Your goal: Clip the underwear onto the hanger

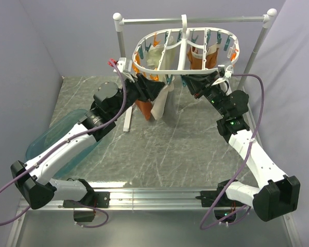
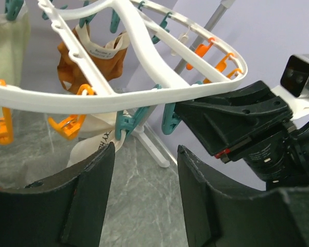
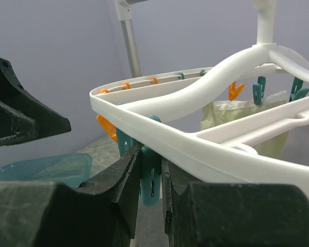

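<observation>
The white hanger [image 1: 183, 49] hangs from the rail, with orange and teal pegs around its oval rim [image 2: 118, 100]. The cream underwear [image 2: 92, 141] with a lettered band hangs below the front rim [image 1: 161, 103], at a teal peg [image 2: 124, 126] that appears clamped on its edge. My left gripper [image 2: 146, 149] stands open just below that rim [image 1: 155, 91], with nothing between its fingers. From the right, my right gripper [image 3: 152, 159] reaches under the rim [image 1: 189, 82] and is shut on a neighbouring teal peg [image 3: 151, 177].
A silver rail stand [image 1: 195, 20] with white knobs carries the hanger. Rust-orange [image 2: 87, 56] and plain cream [image 1: 157, 56] garments hang from other pegs. A translucent teal bin [image 1: 67, 134] sits at the table's left. Purple walls close in on both sides.
</observation>
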Robot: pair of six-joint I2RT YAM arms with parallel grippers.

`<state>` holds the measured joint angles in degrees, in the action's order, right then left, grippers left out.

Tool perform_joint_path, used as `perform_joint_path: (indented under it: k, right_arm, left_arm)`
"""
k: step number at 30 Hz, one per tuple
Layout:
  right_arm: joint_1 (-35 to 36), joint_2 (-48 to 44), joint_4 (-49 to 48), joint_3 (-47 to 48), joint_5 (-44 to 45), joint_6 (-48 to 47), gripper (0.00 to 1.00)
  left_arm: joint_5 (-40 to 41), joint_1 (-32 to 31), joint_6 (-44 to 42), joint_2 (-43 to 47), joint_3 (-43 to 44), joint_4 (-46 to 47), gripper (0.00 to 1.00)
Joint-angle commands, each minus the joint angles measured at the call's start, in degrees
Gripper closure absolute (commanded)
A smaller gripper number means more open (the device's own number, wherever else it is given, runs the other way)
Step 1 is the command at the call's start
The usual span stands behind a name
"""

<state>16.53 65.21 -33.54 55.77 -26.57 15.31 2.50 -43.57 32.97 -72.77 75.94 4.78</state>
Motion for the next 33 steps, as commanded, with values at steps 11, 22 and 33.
perform_joint_path:
  k: [11,22,33]
  right_arm:
    - [0.1,-0.5,0.8,-1.5,-4.5,-3.0,0.66]
    - [-1.1,0.7,-3.1,-2.9,-7.3,-3.8,0.68]
    - [-1.2,1.5,-0.9,-1.0,-5.7,-7.2,1.00]
  left_arm:
    - [-5.0,0.5,-3.1,0.0,-0.4,4.2,0.42]
    - [-6.2,0.8,-3.5,-1.8,1.4,5.3,0.41]
    - [-7.0,-1.8,-0.5,-10.4,15.7,-6.9,0.39]
